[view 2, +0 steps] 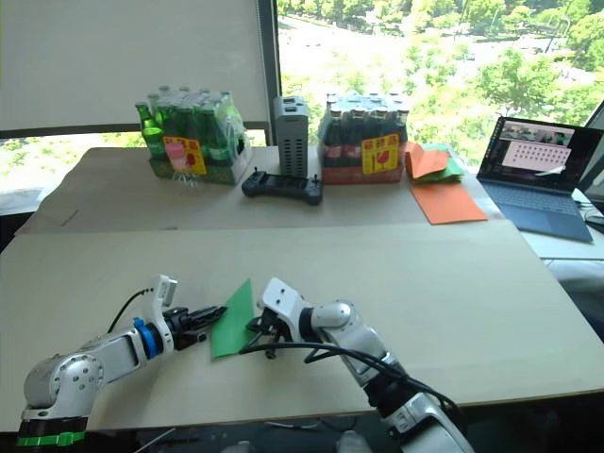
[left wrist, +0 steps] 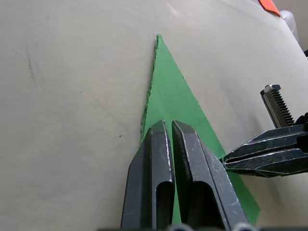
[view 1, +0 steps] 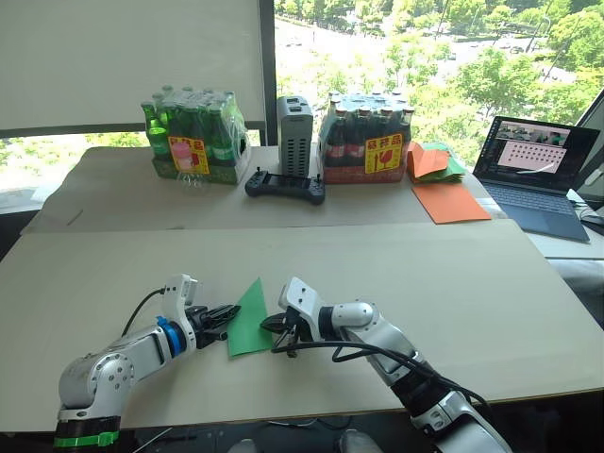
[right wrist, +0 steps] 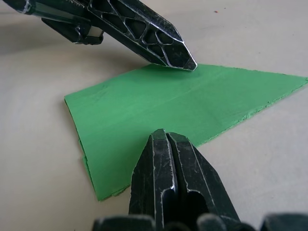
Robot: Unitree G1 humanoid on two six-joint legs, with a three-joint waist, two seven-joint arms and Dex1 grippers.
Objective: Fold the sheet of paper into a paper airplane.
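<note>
While both pincers sit low on the near table, their black fingers are pressed together, nothing pinched between them. The left gripper [view 1: 219, 319] has its closed tips resting on the left edge of the bright green paper airplane [view 1: 249, 315], a narrow pointed wedge of layered folds lying flat on the beige tabletop [view 1: 453, 283]. The right gripper [view 1: 274, 324] comes in from the opposite side, fingertips shut and touching the wedge's right edge near its wide end. So the plane is sandwiched between the two arms, nose pointing away from the robot toward the window.

Further back, on a second beige table [view 1: 104, 189] pushed against the first, there's a shrink-wrapped pack of green glass bottles [view 1: 193, 137] with a yellow and red label; the writing is too small for me to read. Beside it stands a grey upright box with vent slots [view 1: 294, 137], and a black handheld controller [view 1: 285, 186] lies in front of that. Next comes a shrink-wrapped pack of dark bottles [view 1: 366, 140] with the same kind of yellow label, also unreadable. To the right sit a mixed pile of orange and green paper [view 1: 434, 160], a flat orange sheet [view 1: 449, 202], and an open grey laptop [view 1: 540, 175] with a pinkish window on screen.
</note>
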